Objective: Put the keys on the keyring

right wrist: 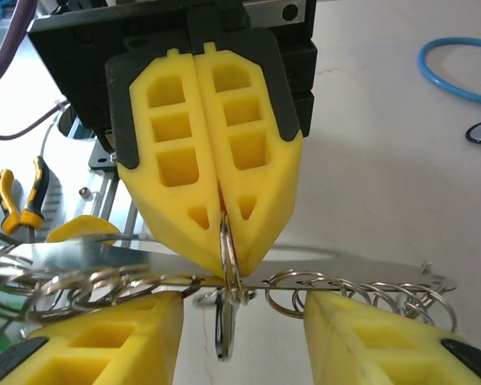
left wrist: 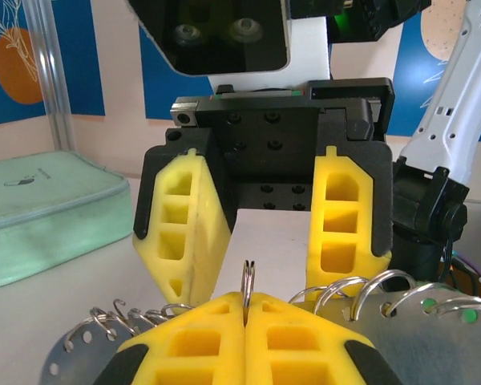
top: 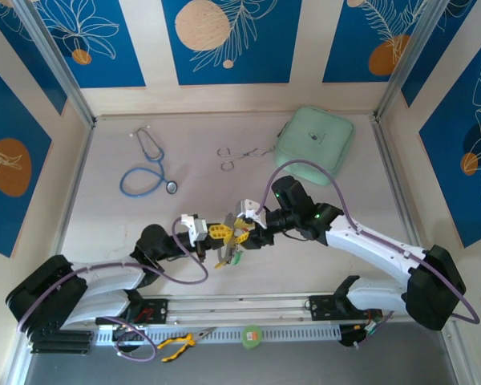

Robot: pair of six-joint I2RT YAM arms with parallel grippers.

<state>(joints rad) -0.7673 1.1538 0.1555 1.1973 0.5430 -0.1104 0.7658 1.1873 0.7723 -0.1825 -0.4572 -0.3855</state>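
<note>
The keyring is a flat steel strip point(right wrist: 361, 277) with a row of holes carrying several split rings point(left wrist: 349, 290). My left gripper point(left wrist: 247, 311) is shut on one upright split ring point(left wrist: 247, 279) of it. In the right wrist view that gripper point(right wrist: 227, 245) points down onto the strip. My right gripper point(right wrist: 240, 313) faces it, open, one finger on each side of the held ring and touching nothing. In the left wrist view the right gripper point(left wrist: 264, 269) stands just behind the ring. Keys with yellow and green heads point(top: 230, 255) dangle below the two grippers. A thin metal piece point(right wrist: 224, 341) hangs edge-on under the held ring.
A blue stethoscope point(top: 148, 172) lies at the back left, steel forceps point(top: 236, 154) at the back middle and a mint-green pouch point(top: 314, 136) at the back right. Yellow-handled pliers point(top: 180, 343) and a green disc point(top: 251, 335) rest on the rail at the near edge.
</note>
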